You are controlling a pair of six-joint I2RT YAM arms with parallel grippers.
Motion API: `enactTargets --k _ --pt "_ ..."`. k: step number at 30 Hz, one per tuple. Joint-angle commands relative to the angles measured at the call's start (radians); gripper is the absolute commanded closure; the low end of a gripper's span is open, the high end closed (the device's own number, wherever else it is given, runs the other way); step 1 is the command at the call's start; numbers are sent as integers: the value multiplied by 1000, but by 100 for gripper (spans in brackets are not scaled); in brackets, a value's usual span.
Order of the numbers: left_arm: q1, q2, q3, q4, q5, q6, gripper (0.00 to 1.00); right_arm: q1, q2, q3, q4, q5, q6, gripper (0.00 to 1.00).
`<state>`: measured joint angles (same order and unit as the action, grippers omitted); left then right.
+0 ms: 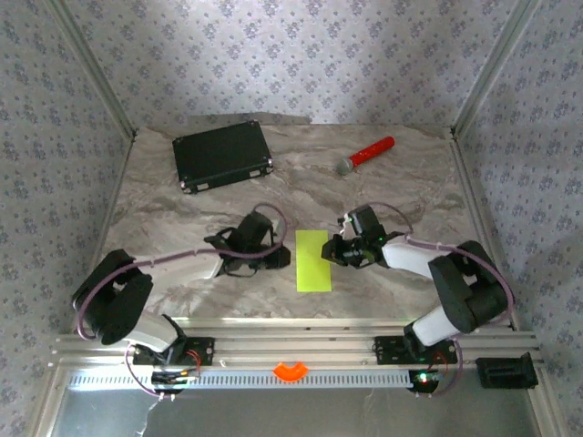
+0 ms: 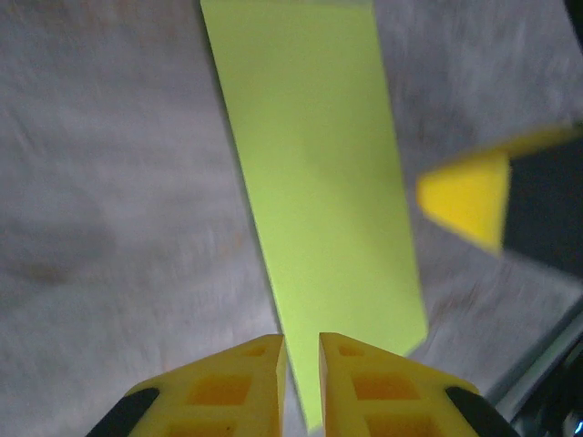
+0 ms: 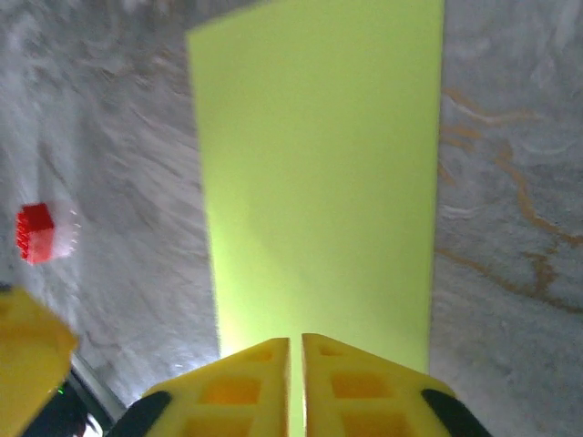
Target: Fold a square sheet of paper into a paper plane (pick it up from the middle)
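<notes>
Square sheet of paper (image 1: 312, 260) flat on worktop (image 1: 392, 191), centre-near, between both arms. Reads as narrow rectangle, long side running near-far. Likely halved lengthwise: centre-crease step.

Left end effector (image 1: 277, 257) at sheet's left long edge, right end effector (image 1: 334, 251) at right edge. Both jaws nearly together, thin slit; cannot tell whether paper edge is pinched.

Next move, as judged: one side pins sheet, other lifts far corner toward crease.

Right wrist view adds small red block (image 3: 36, 233), off sheet. Top view adds black case (image 1: 223, 155) and microphone (image 1: 364, 155), far back.
</notes>
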<state>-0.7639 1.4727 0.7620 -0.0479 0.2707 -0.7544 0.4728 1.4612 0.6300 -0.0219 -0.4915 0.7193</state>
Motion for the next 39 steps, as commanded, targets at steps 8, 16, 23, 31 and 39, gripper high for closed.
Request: enactTargets --k 8,16,23,31,39 --pt "110 329 350 -42 166 24 79 -31 -287 -92 -269 51 78 60" --pt "115 486 473 -72 247 33 78 33 -297 -108 -306 -2 127 53" --pt "114 528 453 -74 217 51 78 76 -243 -104 -298 -15 128 49" --pt "116 545 376 -46 200 52 78 80 -173 -119 -261 -73 132 46" --pt "116 545 361 -55 185 61 78 84 -145 -120 -203 -100 146 47"
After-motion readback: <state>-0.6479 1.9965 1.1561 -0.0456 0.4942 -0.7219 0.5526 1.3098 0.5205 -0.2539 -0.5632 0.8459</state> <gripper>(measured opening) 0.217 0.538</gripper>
